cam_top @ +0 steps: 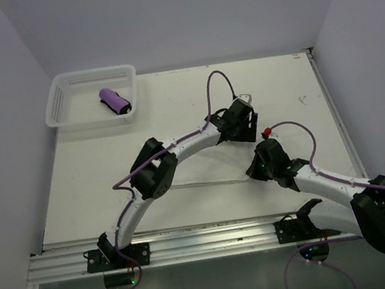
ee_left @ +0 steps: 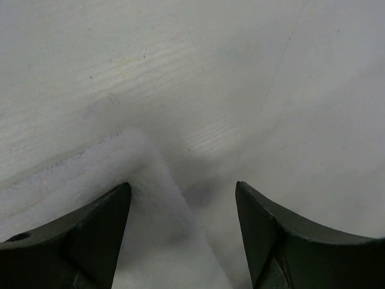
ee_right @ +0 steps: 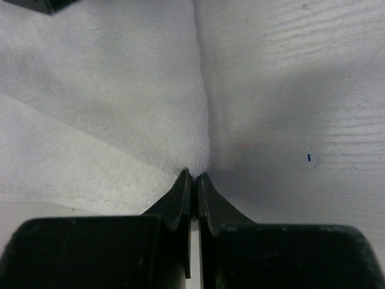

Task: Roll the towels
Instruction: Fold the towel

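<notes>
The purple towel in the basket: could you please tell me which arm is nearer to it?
Left. The left arm ends mid-table, right of the purple towel; the right arm ends farther right and closer to the robot.

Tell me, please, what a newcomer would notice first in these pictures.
The rolled purple towel stands out, lying in the white mesh basket at the far left corner of the table. Mid-table, the right gripper is shut on the edge of the white towel, and the left gripper hangs open above a corner.
</notes>
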Tool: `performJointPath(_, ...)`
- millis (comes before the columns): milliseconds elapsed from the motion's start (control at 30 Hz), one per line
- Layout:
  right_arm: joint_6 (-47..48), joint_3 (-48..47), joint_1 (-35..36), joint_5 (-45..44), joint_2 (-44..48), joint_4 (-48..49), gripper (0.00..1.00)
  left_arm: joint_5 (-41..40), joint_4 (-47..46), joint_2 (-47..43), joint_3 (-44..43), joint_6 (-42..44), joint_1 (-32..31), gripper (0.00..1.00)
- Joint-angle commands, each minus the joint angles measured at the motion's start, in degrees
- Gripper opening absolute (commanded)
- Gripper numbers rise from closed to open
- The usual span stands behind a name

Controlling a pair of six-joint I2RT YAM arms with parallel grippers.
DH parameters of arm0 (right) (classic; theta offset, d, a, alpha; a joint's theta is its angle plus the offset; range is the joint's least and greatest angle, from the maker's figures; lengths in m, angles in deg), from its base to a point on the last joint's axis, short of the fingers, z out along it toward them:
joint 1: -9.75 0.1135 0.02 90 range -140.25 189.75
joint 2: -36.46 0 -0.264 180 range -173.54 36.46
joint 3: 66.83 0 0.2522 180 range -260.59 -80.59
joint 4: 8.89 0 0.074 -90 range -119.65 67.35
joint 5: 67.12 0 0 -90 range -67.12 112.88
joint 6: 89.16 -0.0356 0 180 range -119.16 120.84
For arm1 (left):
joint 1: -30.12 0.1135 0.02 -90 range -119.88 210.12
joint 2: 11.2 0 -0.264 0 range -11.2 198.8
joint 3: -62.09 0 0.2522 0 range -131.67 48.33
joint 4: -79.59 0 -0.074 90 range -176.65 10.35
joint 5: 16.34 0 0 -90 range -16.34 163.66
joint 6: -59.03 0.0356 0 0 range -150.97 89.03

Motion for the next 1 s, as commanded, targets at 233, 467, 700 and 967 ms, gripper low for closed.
performJointPath(233, 1.48, 2.76, -0.12, -0.52, 2.0, -4.94, 0.0, -2.74, -0.52, 4.05, -2.99, -2.15, 1.82, 0.68)
performJointPath(467, 1.13, 4.07, -0.12, -1.05, 5.61, -5.3, 0.0, -5.55, 3.43, 6.07, -2.37, -2.15, 2.08, 0.61)
performJointPath(700, 1.66, 4.69, -0.12, -0.35, 6.66, -4.68, 0.0, -7.31, 8.35, 10.38, -7.36, -3.38, 2.35, 0.49)
performJointPath(967, 2.71, 4.78, 0.05, 0.79, 9.38, -5.47, 0.0, -8.72, 11.17, 12.49, -9.4, -5.31, 2.52, 0.37)
